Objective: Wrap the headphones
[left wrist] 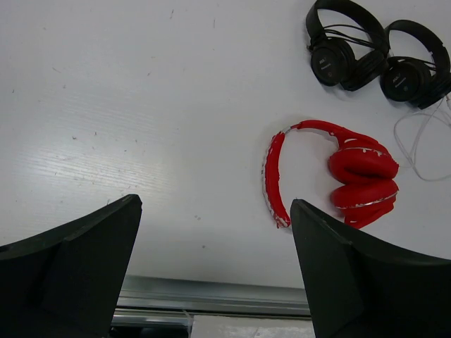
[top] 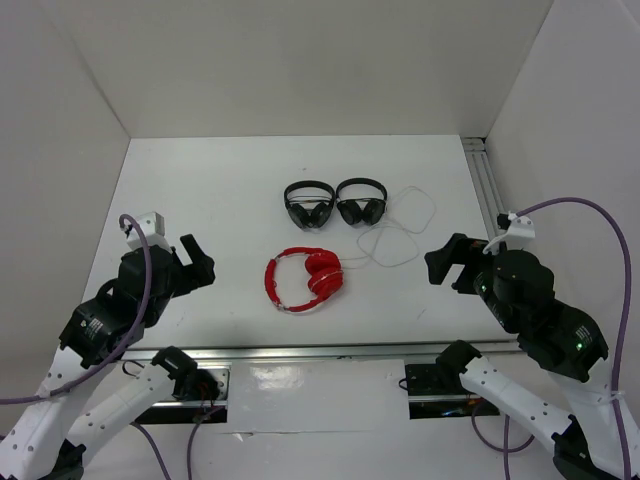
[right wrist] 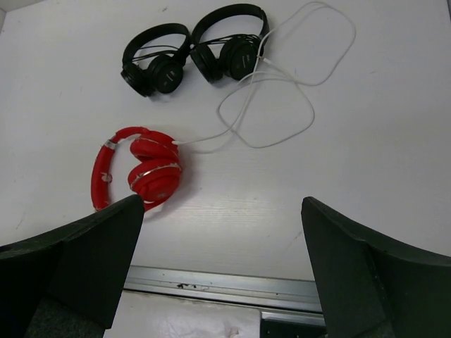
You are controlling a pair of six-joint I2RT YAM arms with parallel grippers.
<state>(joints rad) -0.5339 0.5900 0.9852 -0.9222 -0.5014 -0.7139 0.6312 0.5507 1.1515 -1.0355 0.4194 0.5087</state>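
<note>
The red headphones (top: pixel 304 279) lie flat on the white table near its middle, cups folded together, headband curving to the left. They also show in the left wrist view (left wrist: pixel 338 176) and the right wrist view (right wrist: pixel 139 174). Their thin white cable (top: pixel 398 232) runs off to the right in loose loops, clear in the right wrist view (right wrist: pixel 271 105). My left gripper (top: pixel 197 262) is open and empty, well left of the headphones. My right gripper (top: pixel 447 265) is open and empty, to their right, near the cable loops.
Two smaller black headphones (top: pixel 334 204) lie side by side behind the red pair, touching the cable loops. A metal rail (top: pixel 320 352) runs along the table's near edge, and another rail (top: pixel 482 180) along the right side. White walls enclose the table.
</note>
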